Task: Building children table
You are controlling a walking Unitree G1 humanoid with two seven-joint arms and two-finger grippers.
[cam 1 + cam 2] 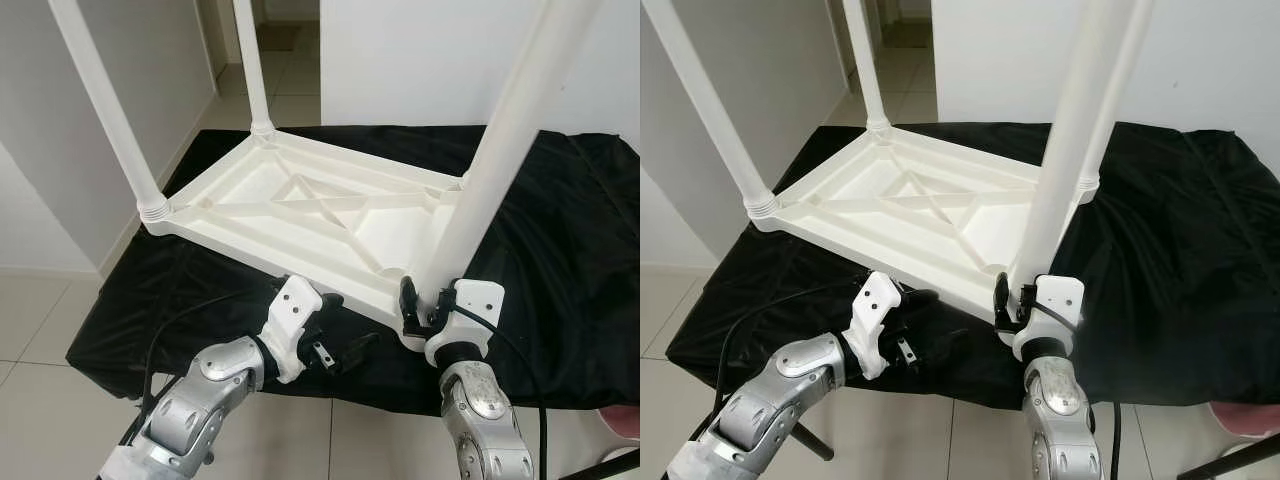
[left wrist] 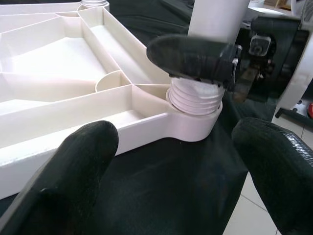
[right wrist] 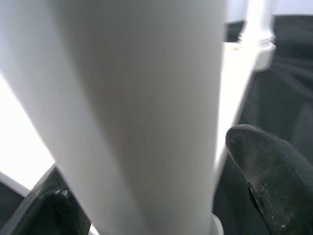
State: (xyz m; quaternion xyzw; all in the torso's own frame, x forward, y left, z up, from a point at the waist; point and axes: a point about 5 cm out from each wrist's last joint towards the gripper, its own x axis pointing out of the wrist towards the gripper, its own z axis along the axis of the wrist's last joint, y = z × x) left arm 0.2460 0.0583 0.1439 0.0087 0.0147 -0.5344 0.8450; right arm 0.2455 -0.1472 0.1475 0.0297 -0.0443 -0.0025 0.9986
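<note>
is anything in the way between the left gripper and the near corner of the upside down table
Nothing visible blocks it. The left gripper hovers open over the black cloth, facing the table's near corner, with only bare cloth between. The right gripper is open around the leg seated in that corner.

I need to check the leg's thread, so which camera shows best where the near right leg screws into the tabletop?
The left wrist view: the threaded collar sits exposed above its socket. Both eye views show the right pincer hiding it; the right wrist view shows the leg blurred.
</note>
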